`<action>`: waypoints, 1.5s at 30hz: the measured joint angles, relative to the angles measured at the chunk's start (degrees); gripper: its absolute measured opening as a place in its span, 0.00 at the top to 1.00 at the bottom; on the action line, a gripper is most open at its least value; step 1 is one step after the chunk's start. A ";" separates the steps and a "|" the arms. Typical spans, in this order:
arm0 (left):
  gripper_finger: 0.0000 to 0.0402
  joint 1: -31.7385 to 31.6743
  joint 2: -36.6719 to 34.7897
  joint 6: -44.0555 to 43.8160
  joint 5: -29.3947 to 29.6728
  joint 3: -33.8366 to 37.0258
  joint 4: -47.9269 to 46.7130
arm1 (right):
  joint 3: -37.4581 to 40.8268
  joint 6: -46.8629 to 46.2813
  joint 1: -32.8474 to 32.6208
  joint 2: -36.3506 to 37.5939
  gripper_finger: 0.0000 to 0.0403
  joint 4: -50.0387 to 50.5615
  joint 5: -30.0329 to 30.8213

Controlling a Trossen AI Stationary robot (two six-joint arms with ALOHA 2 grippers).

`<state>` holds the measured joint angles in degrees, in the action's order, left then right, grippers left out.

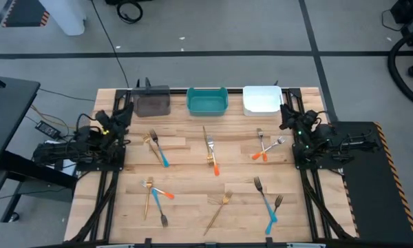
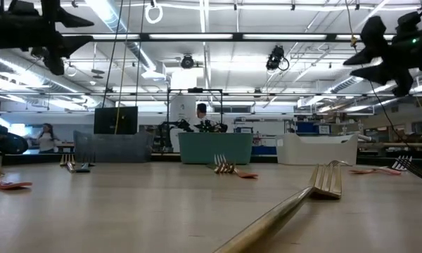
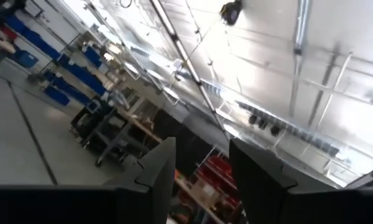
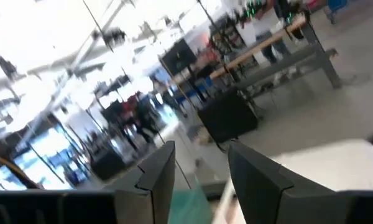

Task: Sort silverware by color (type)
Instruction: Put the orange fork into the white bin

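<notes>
Twelve-odd silverware (image 1: 211,153): scattered in high view; low view shows few.
Left gripper (image 3: 202,180): jaws parted, empty (aimed at ceiling).
Right gripper (image 4: 202,180): jaws parted, empty.

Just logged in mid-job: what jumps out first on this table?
Silverware lies scattered across the wooden table, none in a bin. Three bins line the far edge: dark bin, teal bin, white bin. Both arms sit folded at the sides, left gripper and right gripper open and holding nothing.
</notes>
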<state>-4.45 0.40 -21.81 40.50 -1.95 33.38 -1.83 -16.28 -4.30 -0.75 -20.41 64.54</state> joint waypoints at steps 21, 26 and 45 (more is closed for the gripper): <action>0.64 0.07 26.44 8.45 -3.69 -50.14 -57.58 | -37.15 29.54 -2.49 -24.70 0.61 21.43 7.34; 0.64 0.07 30.57 6.55 -1.96 -53.08 -65.40 | -42.17 29.45 -2.21 -32.57 0.61 22.41 10.56; 0.64 0.00 39.36 5.26 -1.69 -53.08 -72.80 | -43.36 -2.78 6.14 -48.43 0.61 33.25 -3.08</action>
<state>-4.45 39.76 -16.55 38.80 -55.02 -39.42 -45.19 -19.06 1.85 -49.18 12.84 61.46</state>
